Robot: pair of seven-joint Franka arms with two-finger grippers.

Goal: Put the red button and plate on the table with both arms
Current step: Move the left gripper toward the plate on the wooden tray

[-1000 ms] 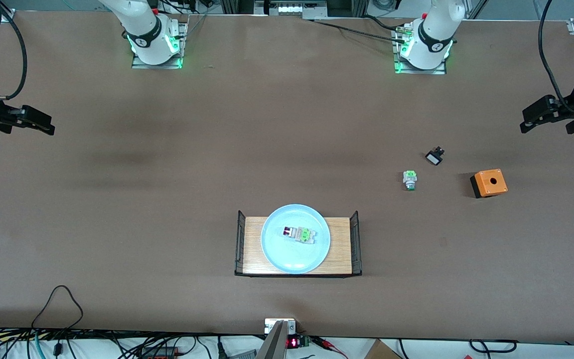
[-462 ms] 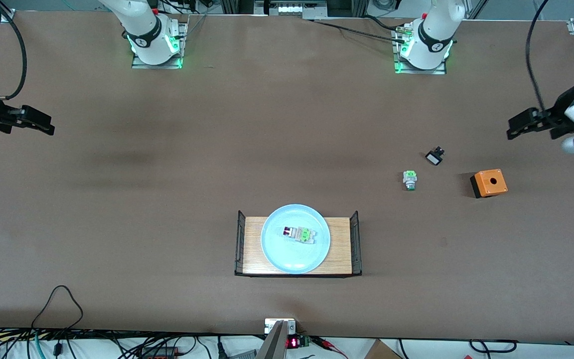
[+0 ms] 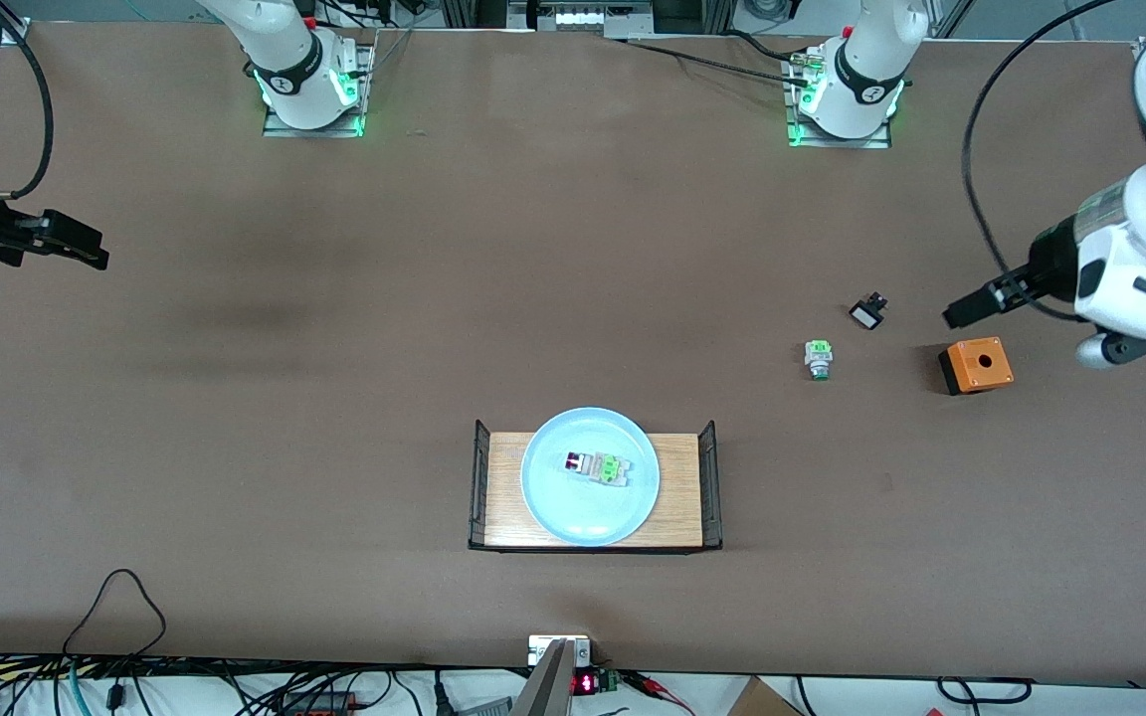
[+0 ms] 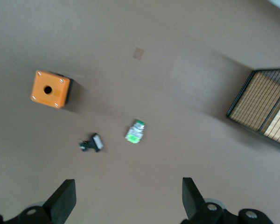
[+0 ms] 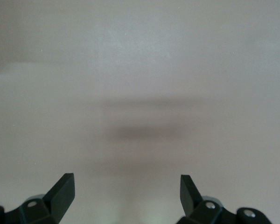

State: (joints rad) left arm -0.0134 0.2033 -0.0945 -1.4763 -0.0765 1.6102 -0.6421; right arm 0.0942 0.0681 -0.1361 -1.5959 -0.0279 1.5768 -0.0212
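Left gripper (image 3: 961, 311) hangs open over the bench (image 3: 334, 398) beside one orange box (image 3: 976, 365); right gripper (image 3: 86, 249) waits open above bare bench at the right arm's end. One light-blue plate (image 3: 553, 502) sits on one wooden tray (image 3: 677, 497) near the front edge, wide bare surface around it. On it lies one red button (image 3: 588, 464), red-capped with a white-green body. One green-capped switch (image 3: 818, 358) and one black part (image 3: 867, 313) lie apart toward the left arm's end.

- The red button (image 3: 595, 465) is lying in the plate (image 3: 553, 497).
- The plate is sitting on the tray (image 3: 677, 517).
- The tray is sitting on the table (image 3: 334, 398), nearer the front camera than the box (image 3: 976, 364).
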